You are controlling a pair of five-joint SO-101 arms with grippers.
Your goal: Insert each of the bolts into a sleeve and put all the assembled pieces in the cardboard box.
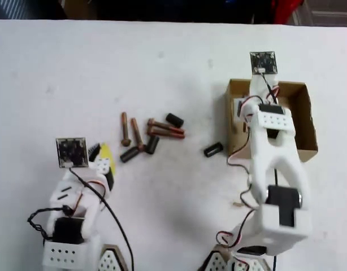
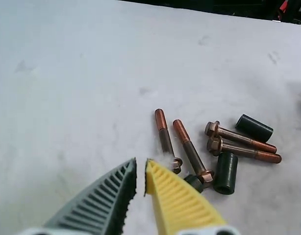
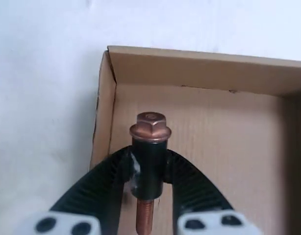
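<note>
Bolts (image 1: 138,134) lie loose near the middle of the table (image 1: 60,68), four in all. Two lie side by side and touching, and two more sit just beside them toward the left edge, slightly splayed. Three black sleeves (image 1: 153,144) lie in the same cluster: one (image 1: 174,119) on its far side by the touching pair, and two on its near side by the splayed bolts' heads. A fourth sleeve (image 1: 213,149) lies alone between the cluster and the box (image 1: 306,113), close to the box's wall.

The box sits toward the right edge, open side up. My right pincer (image 3: 149,159) hangs over the inside of the box, clamped on a sleeved bolt (image 3: 149,147). The black sleeve sits between my fingers, the hex head stands out past the tips, and the threaded end shows behind them.

My left pincer (image 2: 140,169) is toward the near edge, left of the cluster. Its grey and yellow fingers are together, with only a thin slit between the tips and nothing held. The tips are near the head of the closest bolt.
</note>
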